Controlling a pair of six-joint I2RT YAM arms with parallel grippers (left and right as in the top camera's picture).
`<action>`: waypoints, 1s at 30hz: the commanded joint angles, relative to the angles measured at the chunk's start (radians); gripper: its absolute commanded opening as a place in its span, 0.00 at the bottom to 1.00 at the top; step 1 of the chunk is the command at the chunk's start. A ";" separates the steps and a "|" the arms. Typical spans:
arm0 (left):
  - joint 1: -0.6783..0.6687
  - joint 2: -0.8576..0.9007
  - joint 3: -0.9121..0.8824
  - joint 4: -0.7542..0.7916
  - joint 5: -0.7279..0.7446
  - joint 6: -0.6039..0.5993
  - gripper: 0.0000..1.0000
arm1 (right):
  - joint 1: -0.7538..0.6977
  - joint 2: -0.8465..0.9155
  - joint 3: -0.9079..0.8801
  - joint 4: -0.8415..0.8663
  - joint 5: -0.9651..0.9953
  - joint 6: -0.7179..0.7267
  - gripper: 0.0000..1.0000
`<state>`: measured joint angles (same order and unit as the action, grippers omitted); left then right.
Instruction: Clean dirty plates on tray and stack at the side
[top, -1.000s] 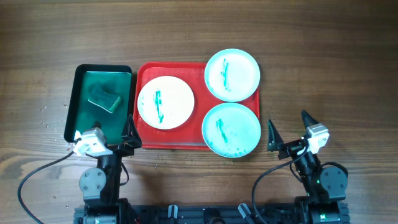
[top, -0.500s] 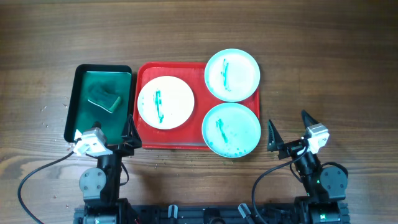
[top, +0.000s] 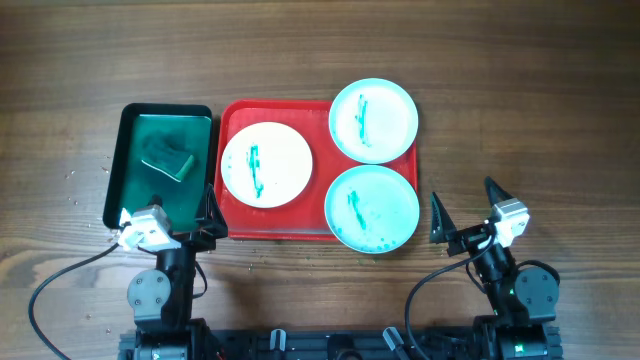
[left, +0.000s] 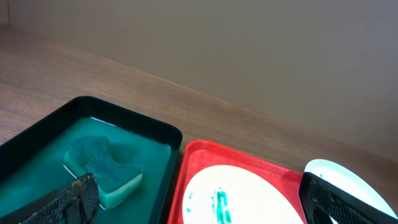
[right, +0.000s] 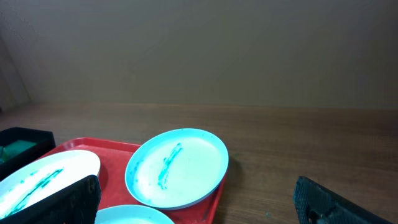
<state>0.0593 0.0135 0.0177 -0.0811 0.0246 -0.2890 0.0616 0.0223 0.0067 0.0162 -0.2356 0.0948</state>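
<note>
Nothing is shifting since the earlier frames | overhead: white plate (top: 266, 164), far mint plate (top: 373, 120) and near mint plate (top: 371, 208) are lying on red tray (top: 232, 115); left gripper (top: 163, 210) and right gripper (top: 463, 193) are hovering spread wide, empty | left wrist: sponge (left: 102, 168) is sitting in green tray (left: 134, 123) beside the red tray | right wrist: fingers are gaping, far mint plate ahead, overhanging the tray's right rim

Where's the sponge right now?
Overhead view, table's left side: the sponge lies in the dark green tray, just left of the red tray holding the white plate.
</note>
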 joint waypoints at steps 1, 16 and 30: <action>0.005 -0.009 -0.012 0.007 -0.007 0.020 1.00 | -0.005 0.007 -0.002 0.005 -0.010 -0.009 1.00; 0.005 -0.009 -0.012 0.007 -0.007 0.020 1.00 | -0.005 0.007 -0.002 0.002 0.024 -0.015 1.00; 0.005 0.136 0.155 -0.072 -0.023 0.031 1.00 | -0.005 0.029 0.057 0.049 -0.068 -0.010 1.00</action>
<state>0.0593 0.0711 0.0467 -0.1215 0.0238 -0.2890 0.0616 0.0273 0.0090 0.0666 -0.2440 0.0780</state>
